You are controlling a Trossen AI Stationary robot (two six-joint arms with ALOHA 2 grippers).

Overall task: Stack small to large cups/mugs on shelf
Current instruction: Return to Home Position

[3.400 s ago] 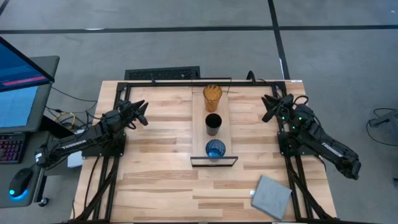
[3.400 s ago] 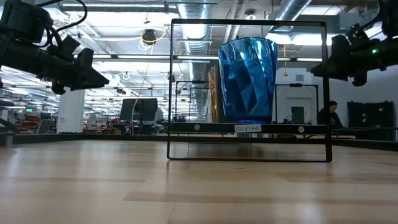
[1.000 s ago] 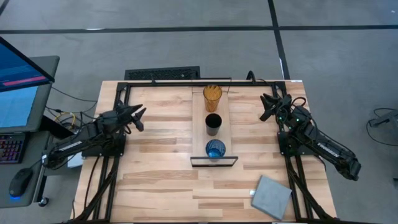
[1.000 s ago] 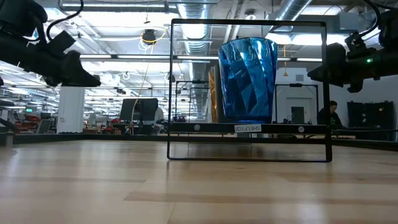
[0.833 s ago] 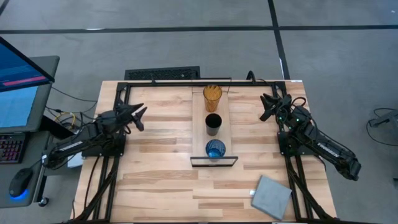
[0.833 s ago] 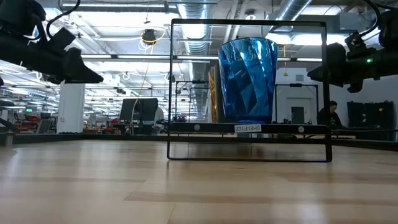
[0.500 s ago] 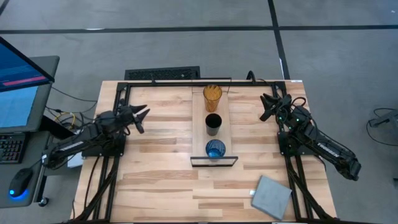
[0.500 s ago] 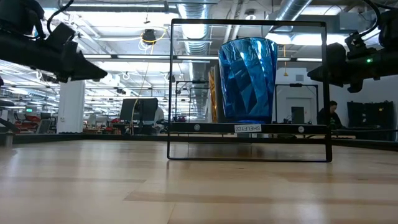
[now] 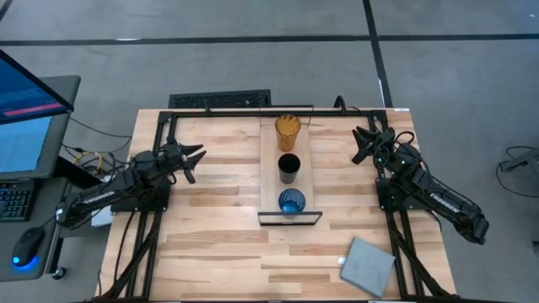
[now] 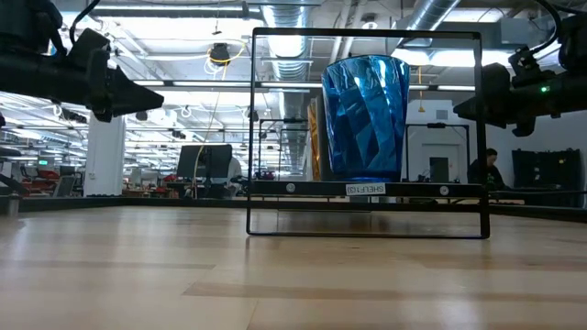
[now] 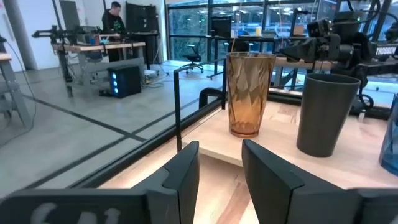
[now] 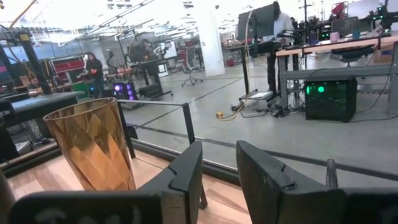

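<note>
The light-wood shelf (image 9: 301,181) lies in the table's middle, its black frame (image 10: 367,234) at the near end. Three cups stand on it in a row: the amber tumbler (image 9: 287,130) farthest, the black cup (image 9: 289,166) in the middle, the blue cup (image 9: 292,202) nearest. My left gripper (image 9: 195,158) is open and empty, above the table left of the shelf. Its wrist view shows the tumbler (image 11: 250,93), the black cup (image 11: 326,112) and the blue cup's edge (image 11: 392,143). My right gripper (image 9: 360,145) is open and empty, right of the shelf, facing the tumbler (image 12: 93,143).
A grey square pad (image 9: 368,266) lies at the table's near right corner. A black metal frame (image 9: 219,111) runs along the table's far edge. Bare wood lies on both sides of the shelf. People and desks show in the room behind.
My left gripper has gone a little toward the table's right edge, toward the shelf, staying open. The cups and the shelf have kept still.
</note>
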